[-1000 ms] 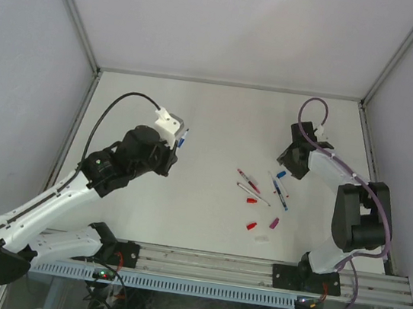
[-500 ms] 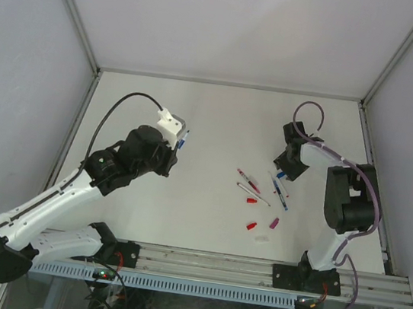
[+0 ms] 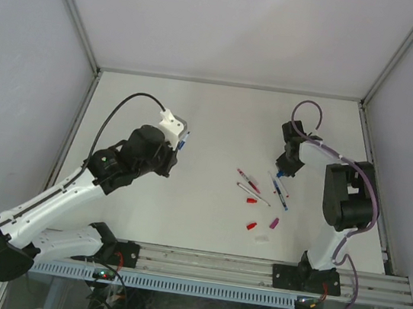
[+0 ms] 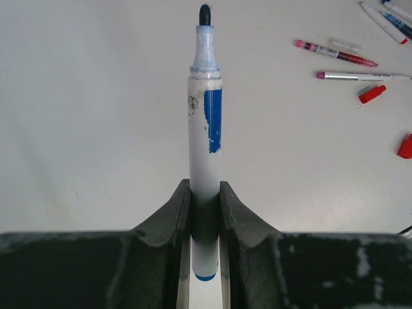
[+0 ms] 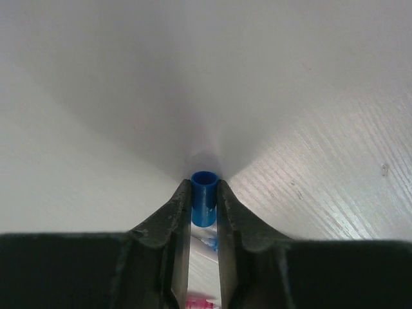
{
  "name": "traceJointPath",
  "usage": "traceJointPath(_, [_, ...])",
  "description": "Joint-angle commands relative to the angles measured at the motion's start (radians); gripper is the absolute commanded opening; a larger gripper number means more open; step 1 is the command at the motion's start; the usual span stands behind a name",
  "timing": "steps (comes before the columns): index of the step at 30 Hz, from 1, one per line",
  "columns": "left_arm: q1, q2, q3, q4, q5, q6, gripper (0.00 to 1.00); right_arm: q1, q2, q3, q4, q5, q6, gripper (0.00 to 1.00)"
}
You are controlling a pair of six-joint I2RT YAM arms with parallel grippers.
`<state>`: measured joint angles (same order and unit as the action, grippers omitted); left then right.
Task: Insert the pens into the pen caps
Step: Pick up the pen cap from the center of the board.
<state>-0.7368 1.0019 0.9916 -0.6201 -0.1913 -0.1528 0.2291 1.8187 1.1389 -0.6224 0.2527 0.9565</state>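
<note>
The left gripper (image 4: 205, 193) has its jaws squeezed on the blue pen (image 4: 206, 122), tip pointing up the middle of its view. The right gripper (image 5: 204, 196) has its jaws squeezed on the blue cap (image 5: 204, 183), low in the middle of its view, hole facing out. To do it well, I think: lift the cap, line up hole and tip straight, then push slowly.
</note>
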Motion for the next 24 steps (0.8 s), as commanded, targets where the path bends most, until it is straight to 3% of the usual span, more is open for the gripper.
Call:
traceJointPath(1, [0.009, -0.007, 0.010, 0.009, -0.017, 0.022, 0.00, 0.004, 0.031, 0.015, 0.019, -0.006, 0.002, 0.11])
traceJointPath(4, [0.014, -0.009, 0.010, 0.010, -0.022, 0.022, 0.00, -0.001, 0.021, 0.015, 0.016, 0.000, -0.008, 0.01])
traceJointPath(13, [0.021, -0.026, 0.005, 0.010, -0.051, 0.013, 0.00, -0.025, -0.177, -0.007, 0.025, 0.081, -0.137, 0.00])
traceJointPath(19, [0.103, -0.081, -0.018, 0.056, -0.005, -0.046, 0.00, 0.025, -0.384, -0.096, 0.219, -0.166, -0.448, 0.00])
traceJointPath(24, [0.192, -0.121, -0.036, 0.088, 0.057, -0.076, 0.00, 0.122, -0.480, -0.170, 0.362, -0.424, -0.598, 0.00])
